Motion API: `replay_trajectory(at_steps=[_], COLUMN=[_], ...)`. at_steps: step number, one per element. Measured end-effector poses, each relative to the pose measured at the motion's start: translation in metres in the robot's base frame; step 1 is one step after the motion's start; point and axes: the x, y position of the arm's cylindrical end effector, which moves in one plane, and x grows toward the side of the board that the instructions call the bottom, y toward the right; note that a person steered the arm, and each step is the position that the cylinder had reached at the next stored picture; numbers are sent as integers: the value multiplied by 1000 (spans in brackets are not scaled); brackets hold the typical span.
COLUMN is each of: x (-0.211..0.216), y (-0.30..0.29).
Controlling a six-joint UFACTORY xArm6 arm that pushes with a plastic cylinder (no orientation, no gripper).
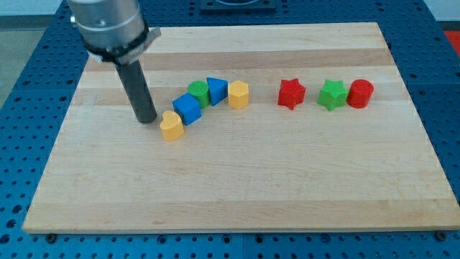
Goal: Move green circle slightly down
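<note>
The green circle (198,92) sits left of the board's middle, wedged between a blue cube (187,108) at its lower left and a blue triangular block (216,89) at its right. A yellow hexagon (238,94) touches the blue triangle's right side. A yellow block (171,125) touches the blue cube's lower left. My tip (146,117) rests on the board just left of the yellow block, apart from the green circle and to its lower left.
A red star (291,93), a green star (332,94) and a red cylinder (360,93) stand in a row toward the view's right. The wooden board (237,187) lies on a blue perforated table.
</note>
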Motion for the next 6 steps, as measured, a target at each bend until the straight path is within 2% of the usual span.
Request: replay_trajectory(at_steps=[1, 2, 4, 6], x=[-47, -54, -50, -26], y=[4, 34, 88, 126])
